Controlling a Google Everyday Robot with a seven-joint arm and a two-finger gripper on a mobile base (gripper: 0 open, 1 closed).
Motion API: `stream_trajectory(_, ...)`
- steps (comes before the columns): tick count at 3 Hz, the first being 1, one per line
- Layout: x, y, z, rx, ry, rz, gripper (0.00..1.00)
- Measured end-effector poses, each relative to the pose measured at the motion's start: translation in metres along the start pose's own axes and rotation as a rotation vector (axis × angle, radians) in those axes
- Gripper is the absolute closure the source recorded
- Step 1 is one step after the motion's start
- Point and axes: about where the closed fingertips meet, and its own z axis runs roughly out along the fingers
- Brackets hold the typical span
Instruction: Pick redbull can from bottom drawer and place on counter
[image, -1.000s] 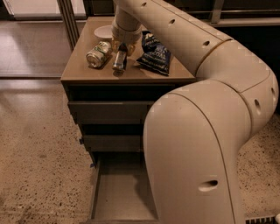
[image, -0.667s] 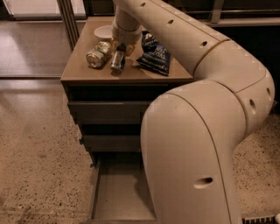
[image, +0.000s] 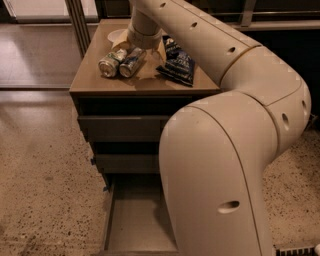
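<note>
At the upper centre of the frame, the slim silver-and-blue metal redbull can is lying on its side on the smooth tan-beige table, just beside a fatter green-and-white can. The cream hand is hovering over its far end, fully open. The can is seeming light, stiff yet dentable and slick, so gripping mid-body across its narrow width is looking wisest. Counting: two cans, one dark blue snack bag, one pale dish, three grey-brown drawers, the deep bottom drawer standing open.
</note>
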Motion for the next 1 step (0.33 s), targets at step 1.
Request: stream_trajectory(1, 0.0, 0.0, 0.0, 0.0, 0.0, 0.0, 0.0)
